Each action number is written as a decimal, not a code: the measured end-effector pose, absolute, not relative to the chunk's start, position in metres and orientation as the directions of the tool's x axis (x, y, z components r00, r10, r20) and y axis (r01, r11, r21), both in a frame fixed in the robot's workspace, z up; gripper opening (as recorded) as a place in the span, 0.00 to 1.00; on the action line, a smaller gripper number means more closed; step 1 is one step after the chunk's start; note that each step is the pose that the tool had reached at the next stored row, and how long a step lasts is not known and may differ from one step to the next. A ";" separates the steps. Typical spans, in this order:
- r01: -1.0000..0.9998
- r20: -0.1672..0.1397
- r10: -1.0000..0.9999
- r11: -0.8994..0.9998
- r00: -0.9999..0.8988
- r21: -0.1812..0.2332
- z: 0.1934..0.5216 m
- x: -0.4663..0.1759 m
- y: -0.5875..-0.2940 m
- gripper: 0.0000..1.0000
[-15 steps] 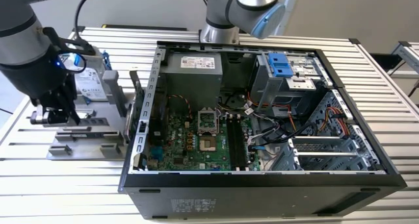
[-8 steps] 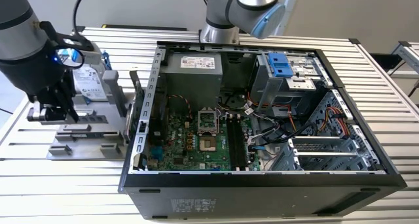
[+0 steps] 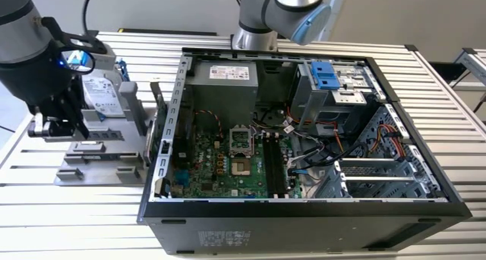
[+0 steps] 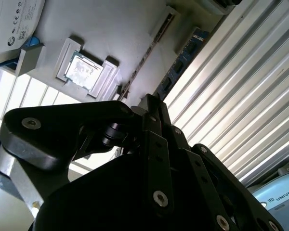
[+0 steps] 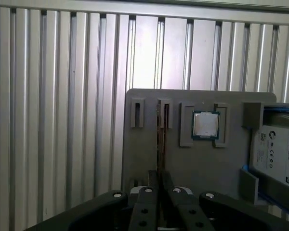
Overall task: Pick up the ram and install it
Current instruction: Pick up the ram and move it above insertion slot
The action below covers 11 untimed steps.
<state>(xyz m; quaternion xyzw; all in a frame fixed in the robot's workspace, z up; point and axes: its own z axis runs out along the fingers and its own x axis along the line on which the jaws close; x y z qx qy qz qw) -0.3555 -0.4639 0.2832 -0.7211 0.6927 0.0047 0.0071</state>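
Logged on the slatted worktop [image 3: 76, 226]: open computer case [image 3: 304, 226] mid-scene, grey fixture plate [image 5: 197, 163] at the exterior view's left, carrying hard drive [image 3: 102, 98] and processor chip [image 5: 205, 124]. Found the ram held in the tool, lifted clear of the plate, long axis running straight away from the tool [image 5: 159, 180] and in line with it. Tool gripping; judged hovering close above the plate.
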 end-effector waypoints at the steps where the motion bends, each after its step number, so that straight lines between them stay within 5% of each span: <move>1: -0.999 -0.017 -0.999 -0.040 0.040 -0.004 0.284 -0.355 -0.464 0.00; 11: -0.999 -0.017 -0.999 -0.040 0.040 -0.004 0.293 -0.356 -0.464 0.00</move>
